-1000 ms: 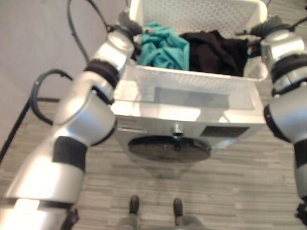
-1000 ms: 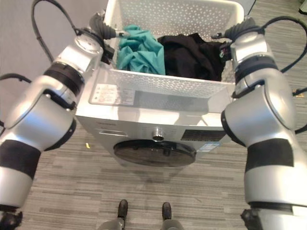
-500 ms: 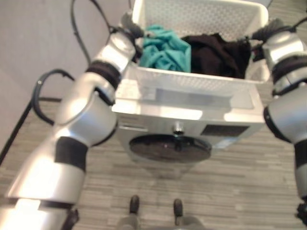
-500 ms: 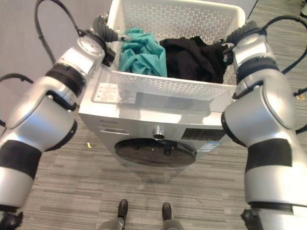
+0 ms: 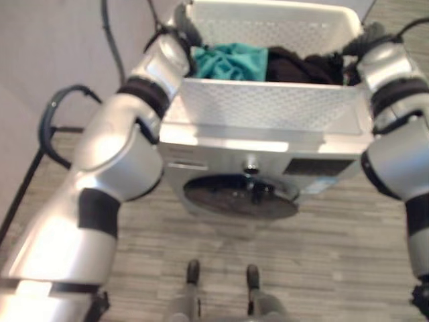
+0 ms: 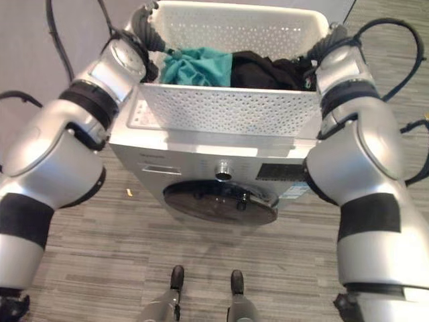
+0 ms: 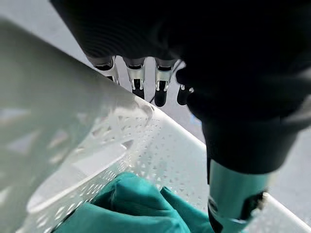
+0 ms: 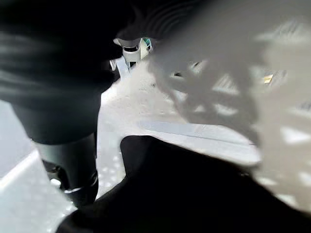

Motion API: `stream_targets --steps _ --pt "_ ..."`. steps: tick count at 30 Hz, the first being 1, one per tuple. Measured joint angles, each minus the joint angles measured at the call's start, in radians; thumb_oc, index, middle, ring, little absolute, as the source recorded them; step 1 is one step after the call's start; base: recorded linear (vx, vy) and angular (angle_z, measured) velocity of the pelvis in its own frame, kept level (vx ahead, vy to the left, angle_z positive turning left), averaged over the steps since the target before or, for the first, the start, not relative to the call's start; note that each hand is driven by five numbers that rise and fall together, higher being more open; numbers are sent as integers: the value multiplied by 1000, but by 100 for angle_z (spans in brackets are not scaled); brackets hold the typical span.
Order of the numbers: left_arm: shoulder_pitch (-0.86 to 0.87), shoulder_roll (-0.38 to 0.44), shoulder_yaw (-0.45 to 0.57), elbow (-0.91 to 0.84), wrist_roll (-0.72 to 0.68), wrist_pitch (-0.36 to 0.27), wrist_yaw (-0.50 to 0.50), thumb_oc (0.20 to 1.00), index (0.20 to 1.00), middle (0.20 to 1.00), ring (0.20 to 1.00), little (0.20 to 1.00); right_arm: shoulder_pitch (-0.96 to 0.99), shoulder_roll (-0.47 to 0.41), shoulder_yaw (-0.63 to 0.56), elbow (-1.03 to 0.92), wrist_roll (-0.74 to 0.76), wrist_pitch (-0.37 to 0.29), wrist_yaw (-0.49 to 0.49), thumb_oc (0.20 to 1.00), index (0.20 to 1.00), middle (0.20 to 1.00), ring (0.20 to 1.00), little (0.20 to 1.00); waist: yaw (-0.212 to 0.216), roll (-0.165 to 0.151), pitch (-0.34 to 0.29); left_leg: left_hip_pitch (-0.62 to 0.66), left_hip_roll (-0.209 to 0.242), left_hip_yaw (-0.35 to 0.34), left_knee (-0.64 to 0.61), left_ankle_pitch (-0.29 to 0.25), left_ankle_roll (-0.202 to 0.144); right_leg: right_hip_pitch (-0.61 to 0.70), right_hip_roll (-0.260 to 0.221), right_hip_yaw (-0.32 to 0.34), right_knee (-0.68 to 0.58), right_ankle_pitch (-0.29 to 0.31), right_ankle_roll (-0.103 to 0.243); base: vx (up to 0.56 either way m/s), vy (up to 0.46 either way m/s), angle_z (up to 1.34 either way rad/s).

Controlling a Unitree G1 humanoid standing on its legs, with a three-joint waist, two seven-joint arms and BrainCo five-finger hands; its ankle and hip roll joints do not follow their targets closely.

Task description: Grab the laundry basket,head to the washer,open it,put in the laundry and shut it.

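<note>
My left hand's fingers (image 7: 137, 80) hook over the basket (image 6: 228, 111) rim, thumb inside; I can't tell how my right hand (image 8: 73, 160) grips. Low in frame, the washer (image 6: 208, 174) door is ajar. Above, I carry the basket over its top, teal cloth (image 6: 191, 67) and black clothes (image 6: 265, 67) inside.

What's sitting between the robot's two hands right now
The white laundry basket, holding teal cloth and black cloth, spans from left hand to right hand, atop the washer, in the right eye view.
</note>
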Motion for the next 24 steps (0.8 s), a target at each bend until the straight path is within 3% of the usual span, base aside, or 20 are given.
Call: stream_targets --steps 13,24 --pt "-16 -13 9 0 -2 -3 9 1000 1000 1000 1000 1000 -17 -8 -20 2 145 2 -3 1000 1000 1000 1000 1000 -15 -18 12 16 2 0 -6 2 -3 14 0 1 -2 4 -1 -1 -1 0" --pt "-13 -18 49 2 -23 -1 9 1000 1000 1000 1000 1000 -17 12 -21 2 147 2 -10 1000 1000 1000 1000 1000 -17 -26 16 48 3 3 -17 2 -3 40 -1 4 -2 4 -1 4 -1 -1"
